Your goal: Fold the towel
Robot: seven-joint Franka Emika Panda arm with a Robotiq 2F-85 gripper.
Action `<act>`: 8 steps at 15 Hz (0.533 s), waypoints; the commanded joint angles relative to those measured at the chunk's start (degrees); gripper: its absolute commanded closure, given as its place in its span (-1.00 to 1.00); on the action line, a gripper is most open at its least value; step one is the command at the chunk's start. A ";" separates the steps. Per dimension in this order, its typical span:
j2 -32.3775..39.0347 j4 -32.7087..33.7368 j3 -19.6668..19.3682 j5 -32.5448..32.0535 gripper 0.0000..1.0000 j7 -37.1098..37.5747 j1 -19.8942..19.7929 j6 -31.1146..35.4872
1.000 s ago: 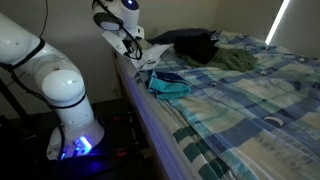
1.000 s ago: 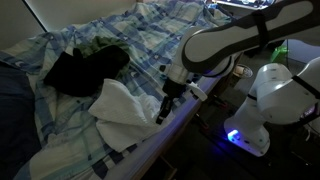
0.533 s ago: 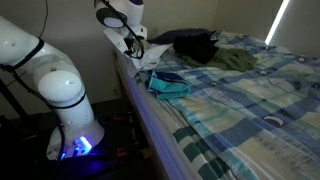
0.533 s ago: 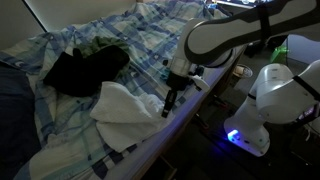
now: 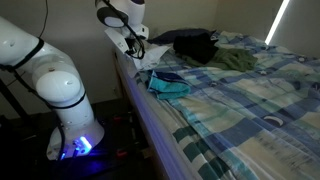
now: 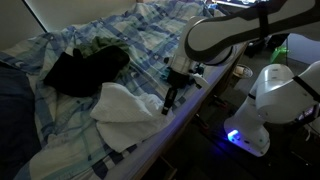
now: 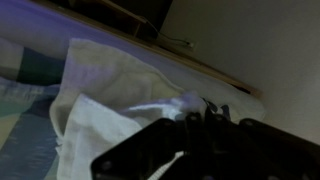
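Note:
The white towel (image 6: 120,105) lies rumpled on the plaid bed at its side edge. It also shows in an exterior view (image 5: 153,52) and fills the left of the wrist view (image 7: 105,90). My gripper (image 6: 166,105) hangs at the bed edge over the towel's near corner; it also shows in an exterior view (image 5: 133,46). In the wrist view the dark fingers (image 7: 195,112) are closed together with a small bunch of the towel's edge pinched at their tips.
A teal cloth (image 5: 168,86) lies beside the towel. A dark garment (image 6: 85,70) and an olive-green garment (image 5: 236,61) lie further in on the plaid bedspread (image 5: 250,100). The robot base (image 5: 65,110) stands beside the bed edge.
The gripper has risen slightly and shifted along the bed edge, drawing the towel's corner with it. Over the last half second it barely moves.

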 commanded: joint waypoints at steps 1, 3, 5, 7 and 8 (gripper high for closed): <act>-0.11 0.00 -1.03 -1.10 0.98 0.69 1.61 0.49; -0.39 0.00 -0.72 -1.07 0.98 0.71 2.57 0.14; -0.88 0.00 -0.29 -1.28 0.98 0.98 4.02 -0.82; -0.93 0.00 0.40 -1.36 0.98 1.49 5.65 -1.15; -0.82 0.00 0.73 -1.35 0.98 1.64 6.41 -1.18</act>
